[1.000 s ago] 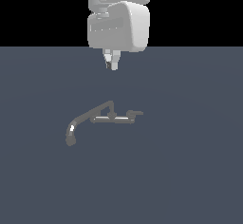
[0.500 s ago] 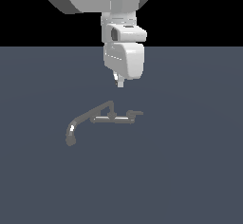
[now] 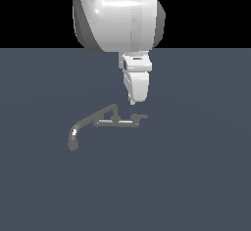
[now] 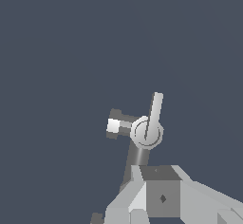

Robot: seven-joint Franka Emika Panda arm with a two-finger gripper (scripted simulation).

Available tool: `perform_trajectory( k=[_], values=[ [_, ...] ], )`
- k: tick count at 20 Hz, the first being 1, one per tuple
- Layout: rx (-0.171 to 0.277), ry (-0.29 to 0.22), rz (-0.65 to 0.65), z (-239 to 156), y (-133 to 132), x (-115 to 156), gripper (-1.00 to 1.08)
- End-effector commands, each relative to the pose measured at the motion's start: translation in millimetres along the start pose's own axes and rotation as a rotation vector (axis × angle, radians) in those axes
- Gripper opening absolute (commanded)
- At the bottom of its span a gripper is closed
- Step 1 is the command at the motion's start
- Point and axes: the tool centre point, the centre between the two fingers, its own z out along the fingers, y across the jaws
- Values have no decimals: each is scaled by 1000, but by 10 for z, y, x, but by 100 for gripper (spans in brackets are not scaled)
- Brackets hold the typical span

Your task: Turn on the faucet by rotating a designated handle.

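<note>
On the dark grey desk (image 3: 196, 186), toward the exterior view's left, I see the faucet (image 3: 100, 123) lying with its long curved spout ending at the far left and its shiny crossbar running rightward. At the crossbar's right end sits the handle (image 3: 138, 117), a small knob with a short lever stub. Just above the handle hangs my tool (image 3: 132, 101), pointing down, apart from it. I cannot tell whether its fingers are spread or closed.
</note>
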Motion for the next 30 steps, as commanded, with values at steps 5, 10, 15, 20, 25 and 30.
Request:
perform_trajectory(
  k=[5, 10, 15, 20, 25, 30],
  values=[
    [-1, 3, 137, 348, -158, 239, -100],
    [-1, 3, 206, 519, -225, 367, -100],
    [-1, 2, 238, 594, -254, 428, -100],
    [-1, 1, 240, 598, -256, 433, -100],
    [-1, 1, 240, 598, -119, 494, -100],
    [-1, 1, 240, 597, 54, 576, -100]
  ],
)
